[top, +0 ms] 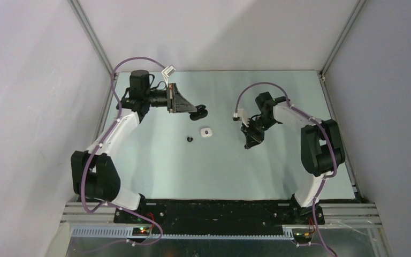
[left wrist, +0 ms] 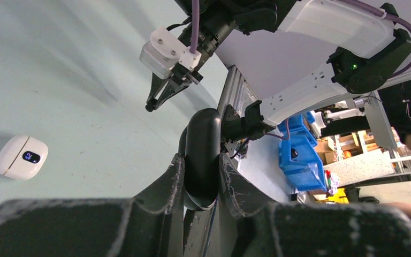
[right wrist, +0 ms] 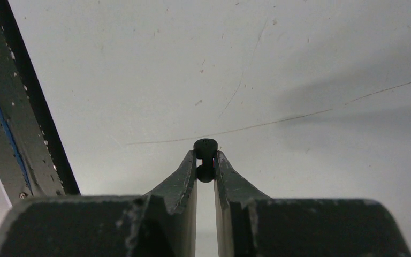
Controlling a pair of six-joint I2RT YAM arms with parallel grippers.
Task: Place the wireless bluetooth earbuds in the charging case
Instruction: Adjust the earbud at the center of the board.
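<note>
We see a tiny black plastic earbud point(right wrist: 205, 145) pinched between the tips of the right gripper point(right wrist: 206, 157). The fingers are drawn almost together, with only a narrow slit left between them, and the earbud's rounded head pokes out just past the tips at the centre of the right wrist view. In the top view this right gripper point(top: 249, 142) sits right of centre, pointing down toward the pale green table point(top: 166, 171); we cannot tell whether it touches the surface. Left of it, near the middle of the top view, a second small black earbud point(top: 189, 139) lies loose on the table. Just to its right rests a white pebble-shaped plastic charging case point(top: 207, 131). The left wrist view shows that case at the left edge point(left wrist: 21, 157), lying flat with a small dark lit window on its top. Above these two in the top view, the left gripper point(top: 195, 111) grips a black rounded pebble-like plastic case point(top: 201, 112). From the left wrist camera the left gripper point(left wrist: 202, 170) has both fingers pressed hard against the sides of this black case point(left wrist: 203, 144), which stands on edge between them. We cannot tell whether its lid is open. The right gripper point(left wrist: 151, 106) also appears in the upper middle of the left wrist view, beyond the black case and apart from it, with a white block mounted above its fingers.
</note>
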